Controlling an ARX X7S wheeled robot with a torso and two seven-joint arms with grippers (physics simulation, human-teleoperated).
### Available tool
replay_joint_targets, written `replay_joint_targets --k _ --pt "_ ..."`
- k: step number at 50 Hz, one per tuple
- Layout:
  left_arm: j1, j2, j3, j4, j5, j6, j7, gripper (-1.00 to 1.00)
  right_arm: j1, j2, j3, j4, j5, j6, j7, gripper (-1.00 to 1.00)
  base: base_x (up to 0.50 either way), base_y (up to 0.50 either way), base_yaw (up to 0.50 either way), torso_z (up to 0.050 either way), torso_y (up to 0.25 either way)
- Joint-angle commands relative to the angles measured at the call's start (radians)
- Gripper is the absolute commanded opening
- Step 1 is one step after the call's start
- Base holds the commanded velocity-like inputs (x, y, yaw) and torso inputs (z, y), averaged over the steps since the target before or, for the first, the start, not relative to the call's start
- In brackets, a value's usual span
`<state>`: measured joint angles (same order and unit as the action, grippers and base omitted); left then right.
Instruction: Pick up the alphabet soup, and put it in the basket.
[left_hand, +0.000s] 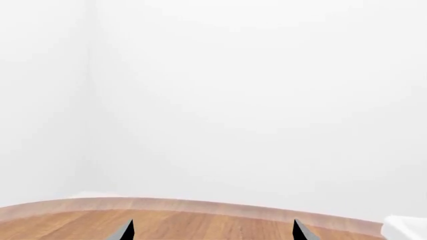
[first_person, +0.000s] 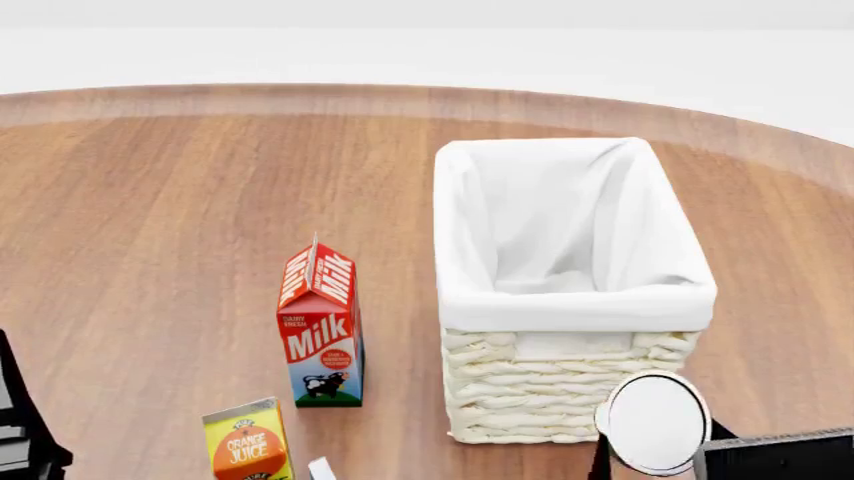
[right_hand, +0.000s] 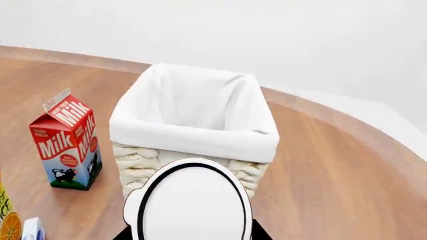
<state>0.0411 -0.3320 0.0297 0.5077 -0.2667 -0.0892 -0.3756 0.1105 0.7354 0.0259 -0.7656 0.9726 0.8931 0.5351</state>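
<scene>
The alphabet soup can shows only its silvery-white round top, in the head view (first_person: 654, 422) and in the right wrist view (right_hand: 190, 200). My right gripper (right_hand: 190, 235) is shut on it, with a dark fingertip (right_hand: 257, 233) at each side. It holds the can in the air in front of the near wall of the basket, about level with the rim. The basket (first_person: 574, 300) is cream wicker with a white cloth lining and looks empty inside; it also shows in the right wrist view (right_hand: 193, 142). My left gripper (left_hand: 213, 232) is open and empty over bare wood.
A red milk carton (first_person: 320, 325) stands left of the basket. An orange juice carton (first_person: 247, 445) and a small white-topped item (first_person: 322, 468) stand at the near edge. The round wooden table (first_person: 160, 200) ends in a curved far rim.
</scene>
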Motion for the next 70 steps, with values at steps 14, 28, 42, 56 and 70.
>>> replay_joint_targets --k 14,28,42,56,70 --pt "-0.005 -0.009 0.003 0.009 -0.007 -0.008 -0.010 1.00 0.309 -0.040 -0.022 0.063 0.043 0.064 0.051 -1.00 0.00 0.00 0.00 0.000 0.001" --pt "-0.001 -0.013 0.002 0.012 -0.014 -0.007 -0.013 1.00 0.534 -0.049 -0.022 0.128 0.177 0.174 0.109 -1.00 0.00 0.00 0.00 0.000 0.001" --pt "0.004 -0.012 0.008 0.007 -0.016 0.005 -0.014 1.00 0.889 -0.132 -0.142 0.474 0.145 0.212 -0.004 -1.00 0.00 0.00 0.00 0.000 0.001" --pt "0.009 -0.012 0.001 0.018 -0.034 0.007 -0.021 1.00 1.144 -0.222 -0.372 0.946 -0.093 0.134 -0.209 -1.00 0.00 0.00 0.00 0.000 0.001" --pt "0.014 -0.012 0.010 0.026 -0.037 0.005 -0.026 1.00 1.342 -0.364 -0.579 1.384 -0.257 0.096 -0.377 -1.00 0.00 0.00 0.00 0.000 0.001"
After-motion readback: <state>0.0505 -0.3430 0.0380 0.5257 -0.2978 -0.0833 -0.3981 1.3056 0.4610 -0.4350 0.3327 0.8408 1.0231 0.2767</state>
